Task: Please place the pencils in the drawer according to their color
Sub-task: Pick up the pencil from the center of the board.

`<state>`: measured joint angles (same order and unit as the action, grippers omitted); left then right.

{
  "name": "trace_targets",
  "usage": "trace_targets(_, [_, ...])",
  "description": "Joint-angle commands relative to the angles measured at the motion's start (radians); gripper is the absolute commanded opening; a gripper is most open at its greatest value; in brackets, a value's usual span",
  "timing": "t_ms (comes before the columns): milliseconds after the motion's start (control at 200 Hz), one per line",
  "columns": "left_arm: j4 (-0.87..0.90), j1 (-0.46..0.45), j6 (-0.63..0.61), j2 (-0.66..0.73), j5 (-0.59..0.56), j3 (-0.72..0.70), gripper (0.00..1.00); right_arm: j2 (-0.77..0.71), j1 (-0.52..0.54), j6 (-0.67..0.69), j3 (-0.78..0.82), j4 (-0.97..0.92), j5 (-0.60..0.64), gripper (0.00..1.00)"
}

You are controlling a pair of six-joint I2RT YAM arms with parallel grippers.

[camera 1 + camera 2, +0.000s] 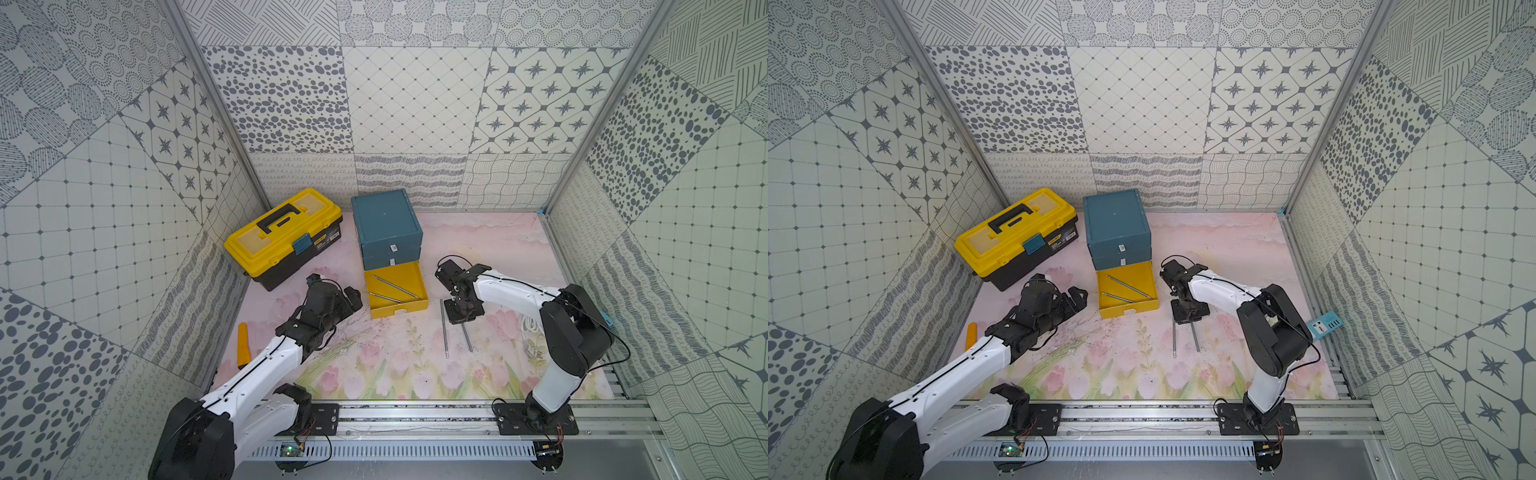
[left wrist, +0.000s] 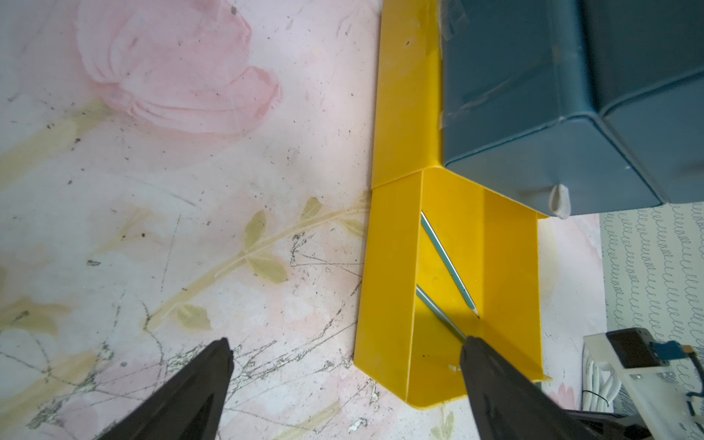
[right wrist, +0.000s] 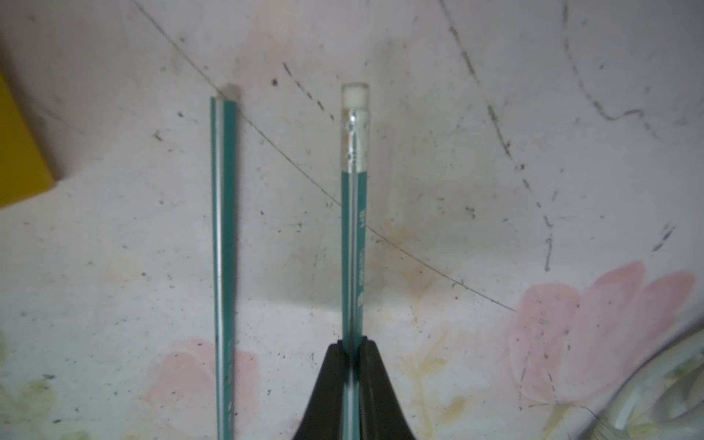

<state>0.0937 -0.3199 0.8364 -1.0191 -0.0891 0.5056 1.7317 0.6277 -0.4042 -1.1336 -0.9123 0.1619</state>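
Nearest the robot, on the near side of the pulled-out yellow drawer (image 1: 395, 311), two grey-teal pencils lie almost parallel on the flowered worktop (image 1: 374, 365). The free pencil (image 1: 444, 328) lies just off the drawer's near corner on the right arm's side. The gripped pencil (image 1: 468, 338) is just past it, farther from the drawer. The right fingers (image 3: 331, 384) are closed on that pencil's shaft, and its white eraser end sticks out beyond them in the right wrist view. Whether it rests on the worktop or hangs just above it cannot be told. On the drawer's opposite side, just beside it, the left fingers (image 2: 198, 388) stand spread wide with nothing between them. Inside the drawer two more pencils (image 1: 395, 286), also grey-teal, lie slanted on its floor, apart from each other. The drawer is the lowest of the blue cabinet (image 1: 386, 220), whose two upper drawers are shut. Farther back than the drawer, on the left arm's side, stands a yellow-lidded toolbox (image 1: 282, 237)
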Motion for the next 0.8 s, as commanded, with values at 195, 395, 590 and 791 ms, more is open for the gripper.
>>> trace_targets(195, [-0.043,0.007,-0.001,0.000,-0.003,0.000,0.99,-0.106,0.007,0.160,-0.078,0.030,0.027,0.00])
trace_targets(395, [-0.045,0.007,0.000,0.001,-0.002,-0.001,0.99,-0.110,0.021,0.267,-0.152,0.045,0.022,0.00])
trace_targets(590, [-0.038,0.007,0.001,0.007,-0.004,-0.001,0.99,-0.115,0.077,0.383,-0.209,0.093,0.033,0.00])
trace_targets(791, [-0.036,0.007,0.002,0.013,-0.001,-0.002,0.99,-0.100,0.159,0.549,-0.261,0.160,0.027,0.00])
